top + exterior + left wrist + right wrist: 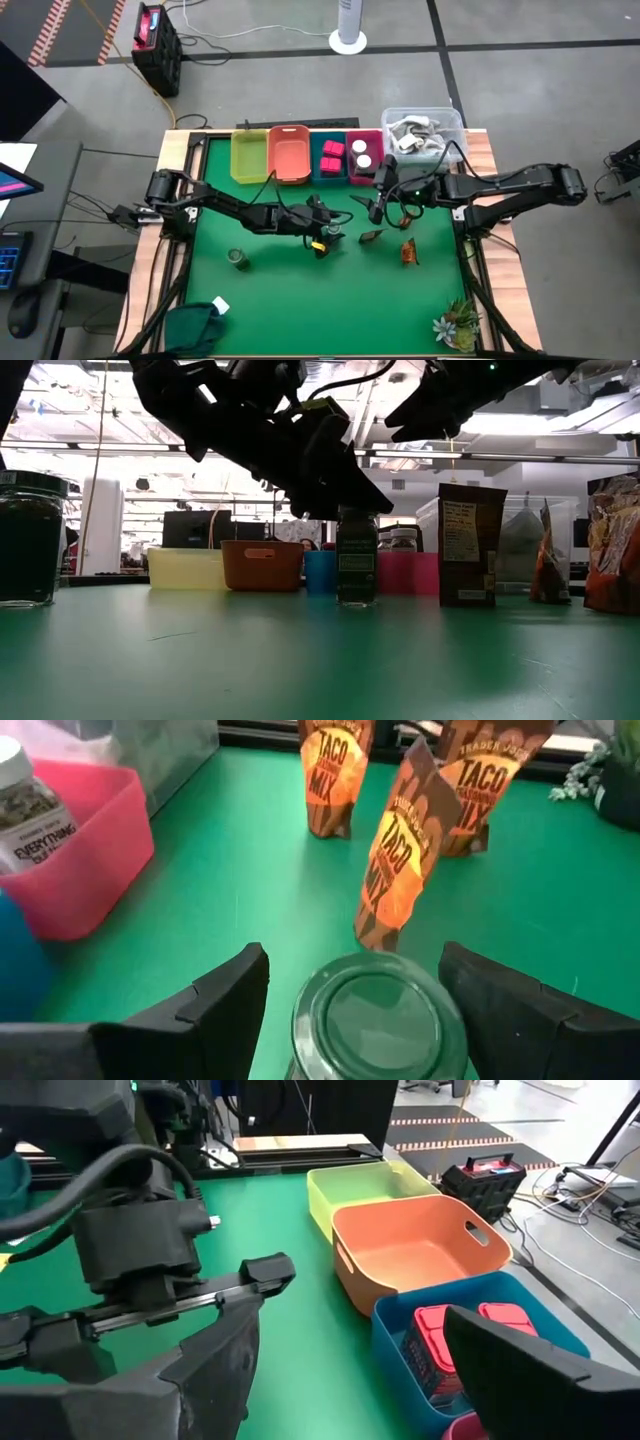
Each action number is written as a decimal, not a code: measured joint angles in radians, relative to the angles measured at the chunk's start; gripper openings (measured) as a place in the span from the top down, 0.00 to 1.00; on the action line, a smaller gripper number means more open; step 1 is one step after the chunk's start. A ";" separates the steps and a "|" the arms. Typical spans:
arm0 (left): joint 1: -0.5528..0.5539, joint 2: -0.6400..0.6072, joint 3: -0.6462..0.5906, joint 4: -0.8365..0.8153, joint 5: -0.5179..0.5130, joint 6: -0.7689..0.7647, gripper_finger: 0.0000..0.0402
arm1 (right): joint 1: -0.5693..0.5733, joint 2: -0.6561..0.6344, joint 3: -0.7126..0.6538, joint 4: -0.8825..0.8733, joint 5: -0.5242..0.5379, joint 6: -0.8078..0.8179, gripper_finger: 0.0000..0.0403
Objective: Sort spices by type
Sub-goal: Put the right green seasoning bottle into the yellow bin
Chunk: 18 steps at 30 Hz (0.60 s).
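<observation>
"TACO MIX" on pouches point(398, 855); "EVERYTHING" on jar point(28, 808)

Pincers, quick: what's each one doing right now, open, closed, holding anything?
Left pincer: open, fingers on either side of a small dark green jar, not closed on it.
Right pincer: open, holding nothing, near the bins.

My left fingers point(215, 1005) are matt black plastic, either side of a glossy glass jar point(378, 1020). Beyond the jar, 3 pouches point(400, 845) look like printed paper with a slight sheen. The mat point(250, 870) is smooth green; the pink bin point(90, 850) smooth plastic.
</observation>
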 joint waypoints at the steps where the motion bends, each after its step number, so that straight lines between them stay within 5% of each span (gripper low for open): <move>1: 0.000 0.000 0.000 -0.004 0.000 0.000 0.31 | 0.000 0.000 0.000 0.001 0.000 0.000 0.15; 6: 0.002 0.000 0.000 -0.013 0.023 0.004 0.34 | 0.000 0.000 0.000 0.003 0.000 0.000 0.15; 12: 0.002 0.000 0.000 -0.045 0.028 0.028 0.51 | 0.002 0.000 0.000 0.003 -0.001 0.000 0.15; 18: 0.002 -0.016 0.000 -0.061 0.028 0.061 0.52 | 0.002 0.000 0.000 -0.011 -0.002 0.006 0.16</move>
